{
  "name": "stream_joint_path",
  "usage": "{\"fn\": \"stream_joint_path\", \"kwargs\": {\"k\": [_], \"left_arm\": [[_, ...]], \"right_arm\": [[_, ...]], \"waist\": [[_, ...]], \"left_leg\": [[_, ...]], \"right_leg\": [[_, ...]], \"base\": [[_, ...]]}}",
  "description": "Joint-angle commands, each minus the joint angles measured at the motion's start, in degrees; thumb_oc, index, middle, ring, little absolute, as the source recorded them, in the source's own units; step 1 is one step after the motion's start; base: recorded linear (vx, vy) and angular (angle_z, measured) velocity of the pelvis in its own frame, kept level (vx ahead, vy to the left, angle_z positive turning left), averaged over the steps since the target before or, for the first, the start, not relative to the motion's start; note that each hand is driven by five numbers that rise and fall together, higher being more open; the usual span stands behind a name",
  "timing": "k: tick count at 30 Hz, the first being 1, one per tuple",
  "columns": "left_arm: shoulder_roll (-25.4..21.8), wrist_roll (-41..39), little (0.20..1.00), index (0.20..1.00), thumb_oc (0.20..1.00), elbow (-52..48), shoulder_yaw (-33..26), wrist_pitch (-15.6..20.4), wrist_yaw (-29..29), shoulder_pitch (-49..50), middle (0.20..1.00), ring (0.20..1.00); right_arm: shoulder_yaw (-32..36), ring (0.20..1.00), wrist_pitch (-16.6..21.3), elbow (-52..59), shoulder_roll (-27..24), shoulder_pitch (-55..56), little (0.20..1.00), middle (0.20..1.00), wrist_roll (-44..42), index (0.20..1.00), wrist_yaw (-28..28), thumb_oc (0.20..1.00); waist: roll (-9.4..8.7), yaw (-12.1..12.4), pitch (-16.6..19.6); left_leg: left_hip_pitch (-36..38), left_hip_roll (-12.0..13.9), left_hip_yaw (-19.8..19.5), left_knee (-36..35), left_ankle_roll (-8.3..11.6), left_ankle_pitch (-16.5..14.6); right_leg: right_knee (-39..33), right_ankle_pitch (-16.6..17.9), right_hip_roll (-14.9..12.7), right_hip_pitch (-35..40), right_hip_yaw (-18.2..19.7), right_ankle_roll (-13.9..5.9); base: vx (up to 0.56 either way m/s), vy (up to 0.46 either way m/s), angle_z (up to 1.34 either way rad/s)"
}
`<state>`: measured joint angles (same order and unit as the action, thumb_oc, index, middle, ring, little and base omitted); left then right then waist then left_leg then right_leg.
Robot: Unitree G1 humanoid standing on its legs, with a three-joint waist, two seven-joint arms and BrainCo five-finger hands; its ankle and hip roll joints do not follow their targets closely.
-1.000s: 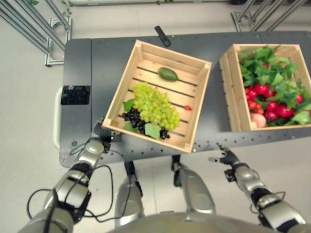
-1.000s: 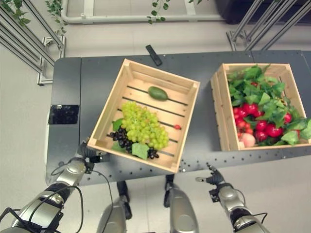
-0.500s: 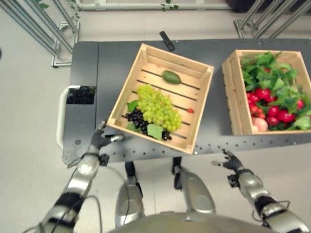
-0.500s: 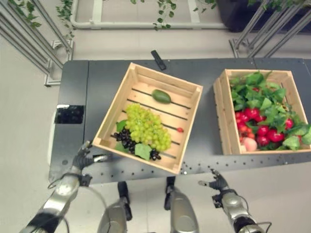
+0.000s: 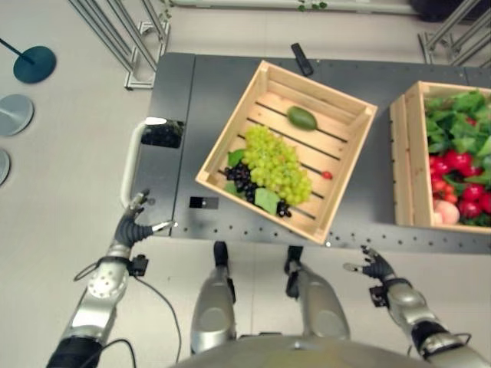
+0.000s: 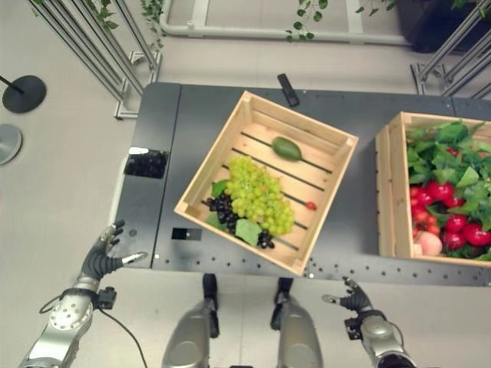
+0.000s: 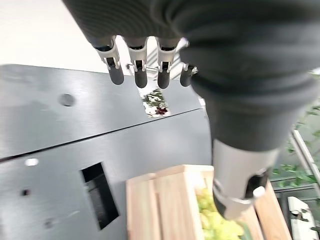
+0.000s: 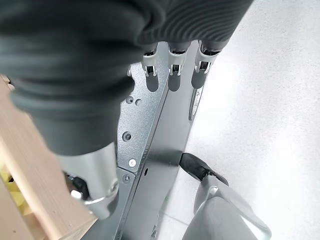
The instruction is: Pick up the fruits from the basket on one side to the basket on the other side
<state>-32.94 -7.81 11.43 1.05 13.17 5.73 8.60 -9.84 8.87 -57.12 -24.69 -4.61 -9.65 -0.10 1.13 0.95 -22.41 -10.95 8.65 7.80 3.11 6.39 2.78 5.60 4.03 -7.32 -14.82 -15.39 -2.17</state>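
Now poised before any pick, left hand (image 5: 135, 227) and right hand (image 5: 375, 268) both empty, fingers relaxed, near the table (image 5: 184, 115) edge; next, probably reaching for grapes (image 5: 279, 162) in the crate (image 5: 230, 134).

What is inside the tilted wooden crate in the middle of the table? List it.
The tilted crate holds green grapes, dark grapes with leaves beside them, a green avocado-like fruit and one small red fruit. Whatever lies beneath the bunches is covered.
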Motion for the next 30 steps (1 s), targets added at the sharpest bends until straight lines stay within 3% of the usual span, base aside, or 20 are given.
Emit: {"fn": "stream_joint_path", "kwargs": {"k": [1,10,16,18,21,23,30], "left_arm": [[-4.63,0.1,1.0,1.0,1.0,-5.63,-0.81,2.94,-1.06,-0.53,1.0,1.0],[-7.34,0.03,1.0,1.0,1.0,-13.74,1.28,3.39,-2.36,-5.82,1.0,1.0],[-8.18,-0.71,1.0,1.0,1.0,-18.56,8.8,3.54,-4.29,-17.14,1.0,1.0],[-6.88,-0.2,1.0,1.0,1.0,-17.86,13.91,3.41,-3.84,-25.04,1.0,1.0],[-6.35,0.06,1.0,1.0,1.0,-17.2,15.49,3.49,-3.69,-27.42,1.0,1.0],[-4.13,2.04,1.0,1.0,1.0,-13.09,22.31,2.91,-3.21,-36.89,1.0,1.0],[-0.32,5.16,1.0,1.0,1.0,-4.69,28.85,1.68,-1.88,-45.3,1.0,1.0]], "right_arm": [[-1.42,1.0,1.74,0.14,-1.43,0.36,1.0,1.0,-0.07,1.0,0.38,1.0],[-2.47,1.0,1.52,0.44,-1.39,0.07,1.0,1.0,-0.23,1.0,0.61,1.0],[-4.64,1.0,0.98,0.24,-1.23,-0.78,1.0,1.0,0.16,1.0,1.02,1.0],[-6.18,1.0,0.74,0.13,-0.97,-1.63,1.0,1.0,0.41,1.0,1.07,1.0],[-6.44,1.0,0.63,0.1,-0.92,-1.93,1.0,1.0,0.5,1.0,1.03,1.0],[-8.13,1.0,0.44,0.88,-0.98,-3.08,1.0,1.0,0.71,1.0,0.91,1.0],[-9.21,1.0,0.3,1.63,-1.06,-4.52,1.0,1.0,0.36,1.0,0.29,1.0]], "waist": [[-2.23,0.45,1.42],[-2.26,-0.42,1.07],[-2.73,-1.95,1.13],[-3.0,-2.98,1.11],[-3.06,-3.13,1.25],[-3.59,-4.62,1.08],[-4.04,-5.87,0.16]], "left_leg": [[-3.78,1.5,-1.37,4.1,-0.01,-0.42],[-4.01,1.51,-0.71,4.25,0.1,-0.54],[-3.8,1.63,0.09,4.22,0.13,-0.71],[-3.68,1.74,0.42,4.5,0.2,-1.12],[-4.12,1.75,0.52,4.64,0.15,-0.95],[-4.66,1.95,1.02,5.26,0.14,-1.09],[-6.05,2.2,1.66,6.64,0.05,-1.35]], "right_leg": [[3.61,-5.64,-3.93,0.16,2.01,-5.88],[4.25,-5.63,-3.66,-1.14,3.01,-5.84],[4.94,-5.64,-3.54,-2.13,4.1,-5.87],[5.6,-5.84,-3.46,-2.75,4.74,-5.95],[5.6,-5.51,-3.46,-3.31,4.92,-5.92],[6.33,-5.37,-3.2,-4.56,5.64,-6.04],[7.26,-5.23,-2.8,-6.53,6.89,-6.11]], "base": [[0.0,0.0,0.0],[0.0,0.001,-0.02],[-0.01,0.008,-0.06],[-0.01,0.007,-0.1],[-0.02,-0.003,-0.1],[-0.02,-0.008,-0.1],[-0.02,-0.011,-0.11]]}}
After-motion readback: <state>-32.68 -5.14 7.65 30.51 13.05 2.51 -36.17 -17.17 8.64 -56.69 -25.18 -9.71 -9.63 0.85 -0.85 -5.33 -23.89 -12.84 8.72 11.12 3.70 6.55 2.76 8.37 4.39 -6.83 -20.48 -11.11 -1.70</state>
